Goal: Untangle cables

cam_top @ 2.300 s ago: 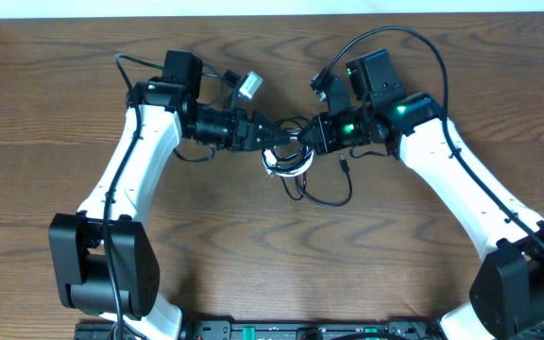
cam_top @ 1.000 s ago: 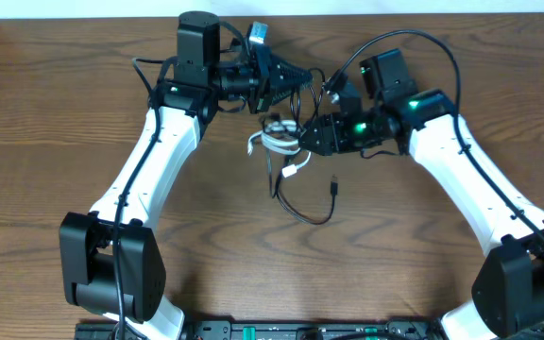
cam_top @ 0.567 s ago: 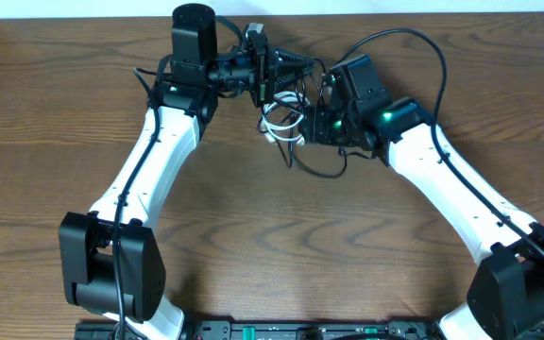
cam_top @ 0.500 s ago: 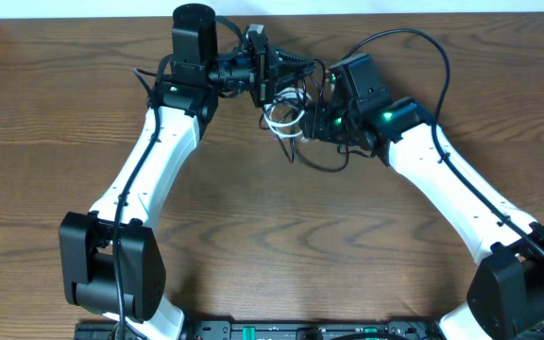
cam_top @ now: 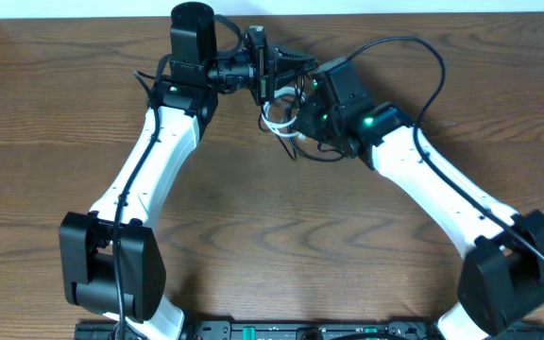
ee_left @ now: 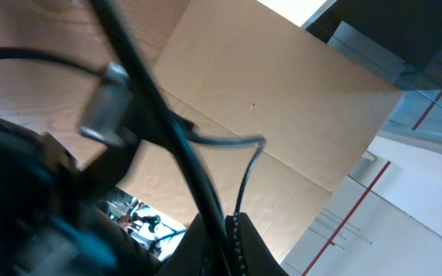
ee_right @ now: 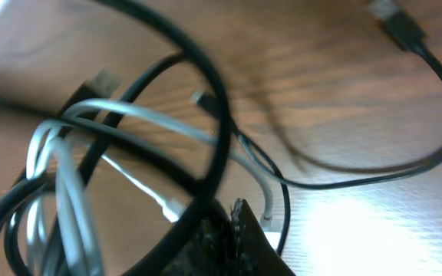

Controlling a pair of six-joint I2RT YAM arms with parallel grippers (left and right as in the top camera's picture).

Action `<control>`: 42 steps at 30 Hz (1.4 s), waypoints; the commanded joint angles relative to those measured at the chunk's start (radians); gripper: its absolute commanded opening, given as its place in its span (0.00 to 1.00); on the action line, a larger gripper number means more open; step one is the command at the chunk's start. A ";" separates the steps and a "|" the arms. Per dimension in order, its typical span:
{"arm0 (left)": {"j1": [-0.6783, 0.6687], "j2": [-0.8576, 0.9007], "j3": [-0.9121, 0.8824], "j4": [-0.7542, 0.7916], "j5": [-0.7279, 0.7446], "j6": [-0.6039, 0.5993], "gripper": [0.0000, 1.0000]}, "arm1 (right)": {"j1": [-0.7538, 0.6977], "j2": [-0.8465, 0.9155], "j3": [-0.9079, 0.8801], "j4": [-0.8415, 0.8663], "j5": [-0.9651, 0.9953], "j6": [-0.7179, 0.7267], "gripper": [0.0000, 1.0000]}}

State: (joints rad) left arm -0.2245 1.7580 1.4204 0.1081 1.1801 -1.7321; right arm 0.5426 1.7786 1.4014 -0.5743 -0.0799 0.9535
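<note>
The cables hang as one loose bundle between my two grippers at the table's far middle. The white cable [cam_top: 276,121] loops under the left gripper [cam_top: 296,68]; the black cable [cam_top: 317,157] trails onto the wood. In the left wrist view the left gripper [ee_left: 229,224] is shut on the black cable [ee_left: 159,115], with the right arm's silver wrist camera beside it. The right gripper [cam_top: 300,127] sits low at the bundle. In its wrist view the right gripper [ee_right: 232,211] is shut; the black cable [ee_right: 219,130] lies against its left finger, with none seen between the jaws. White loops [ee_right: 60,176] hang to the left.
A black plug end [ee_right: 396,21] rests on the wooden table [cam_top: 272,246] beyond the bundle. The table's far edge [cam_top: 83,17] runs just behind both wrists. A cardboard panel [ee_left: 282,100] fills the left wrist view.
The right gripper has moved slightly down at the bundle and is shut, as before. The left gripper closed and moved nearer the far edge, and the black cable's trailing loop was drawn in.
</note>
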 commanded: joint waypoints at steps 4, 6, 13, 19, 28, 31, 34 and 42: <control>0.049 -0.015 0.011 -0.016 -0.005 0.163 0.07 | -0.046 -0.072 -0.003 -0.081 0.010 -0.152 0.01; 0.081 -0.015 0.005 -0.111 -0.045 0.214 0.07 | -0.054 -0.144 -0.003 -0.096 -0.024 -0.253 0.01; 0.163 -0.015 0.005 -0.586 -0.259 0.480 0.07 | -0.061 -0.375 -0.003 -0.165 0.093 -0.424 0.02; 0.164 -0.015 0.005 -0.724 -0.309 0.593 0.07 | -0.071 -0.426 -0.003 -0.288 0.404 -0.355 0.02; 0.136 -0.015 0.005 -0.413 -0.003 0.175 0.07 | -0.047 -0.265 -0.003 -0.216 -0.127 -0.326 0.56; 0.116 -0.015 0.005 -0.278 -0.018 0.094 0.07 | -0.008 -0.180 -0.003 -0.153 -0.239 -0.324 0.57; 0.104 -0.015 0.005 -0.262 -0.045 0.069 0.07 | 0.031 -0.102 -0.003 -0.112 -0.237 -0.261 0.58; 0.100 -0.015 0.005 -0.210 -0.047 0.006 0.07 | 0.068 0.075 -0.003 0.041 -0.065 -0.137 0.57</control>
State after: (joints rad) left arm -0.1253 1.7538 1.4105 -0.1204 1.1168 -1.6867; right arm 0.6018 1.8046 1.3968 -0.5522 -0.2577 0.7433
